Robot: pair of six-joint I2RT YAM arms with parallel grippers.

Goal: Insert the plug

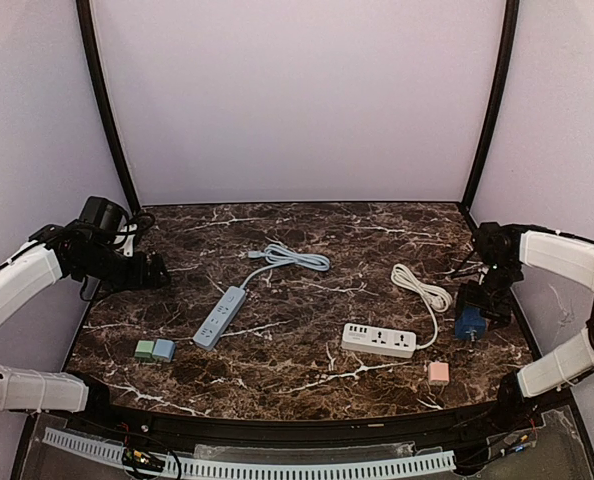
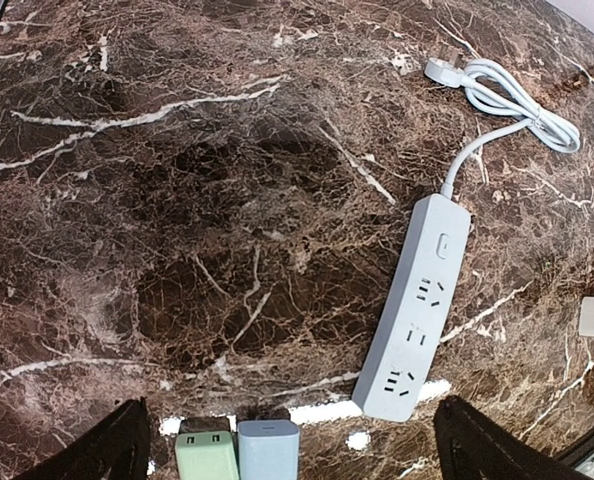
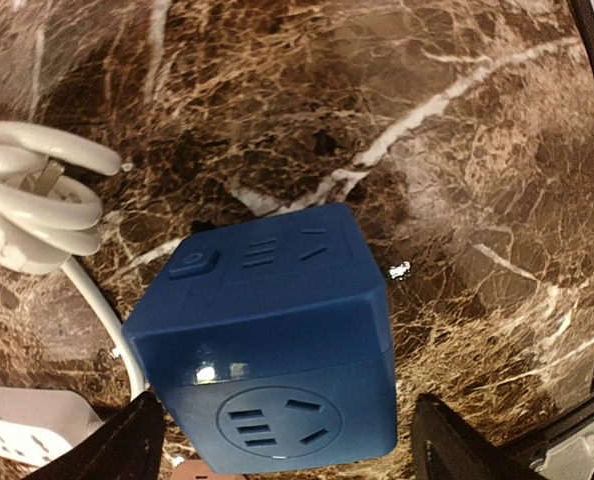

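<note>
Plug choice is unclear from here. I take it to be the blue cube, since no prongs sit in any socket. The green adapter (image 2: 205,452) and the pale blue adapter (image 2: 267,447) lie touching each other at the bottom edge of the left wrist view. The pink adapter (image 1: 438,373) lies alone at the lower right of the overhead frame, just beside the white strip (image 1: 379,340).

My left gripper (image 2: 292,405) hangs above the marble table (image 1: 307,220) with its fingers spread wide and nothing between them. The two adapters are framed in that gap, but I read this hand as idle. The blue strip (image 2: 417,310) runs diagonally at the right of that view with its sockets facing up. Its cord (image 2: 517,100) is coiled at the upper right, clear of any approach.

My right gripper (image 3: 287,400) is also spread, straddling the blue cube socket (image 3: 267,340), which fills the lower centre of its view. I see a gap on the cube's right side, so I judge it isn't clamped. The likely purpose there is to grasp the cube and plug it in. The white cord (image 3: 27,200) is looped at the left of that frame, near the cube.
</note>
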